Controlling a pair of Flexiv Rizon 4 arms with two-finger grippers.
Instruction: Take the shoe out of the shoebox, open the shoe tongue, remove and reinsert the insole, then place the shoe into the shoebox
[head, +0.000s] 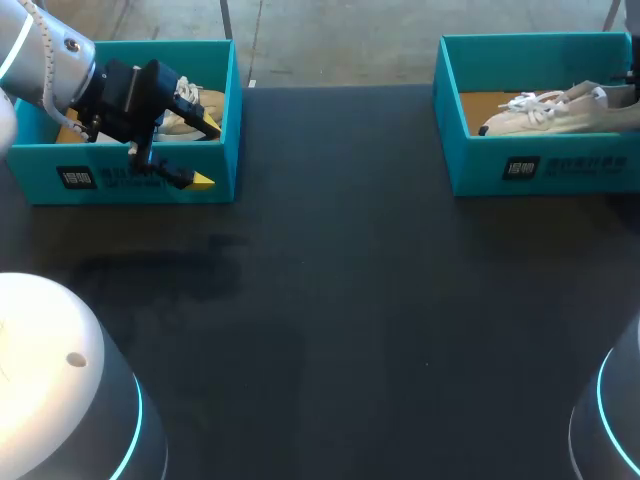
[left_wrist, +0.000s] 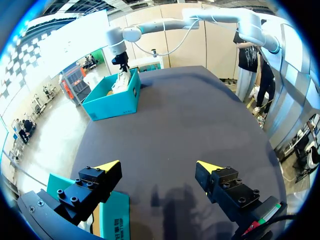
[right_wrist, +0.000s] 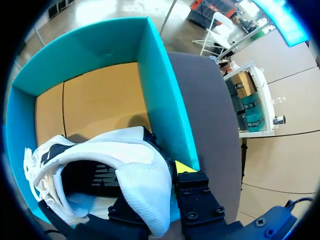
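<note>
Shoe (head: 560, 112): lay in the teal shoebox (head: 470, 150), upper right of the head view, heel clenched in the right gripper (right_wrist: 150, 192). Saw the left gripper (head: 207, 152) released, upper left. Risked slipping from that thin pinch, or snagging its toe on the wall, once lifted.

Left shoe (head: 200, 104) mostly hidden behind left gripper (head: 207, 153) (only sliver shows); right shoe (head: 560, 115) heel cut off at head view's edge.
</note>
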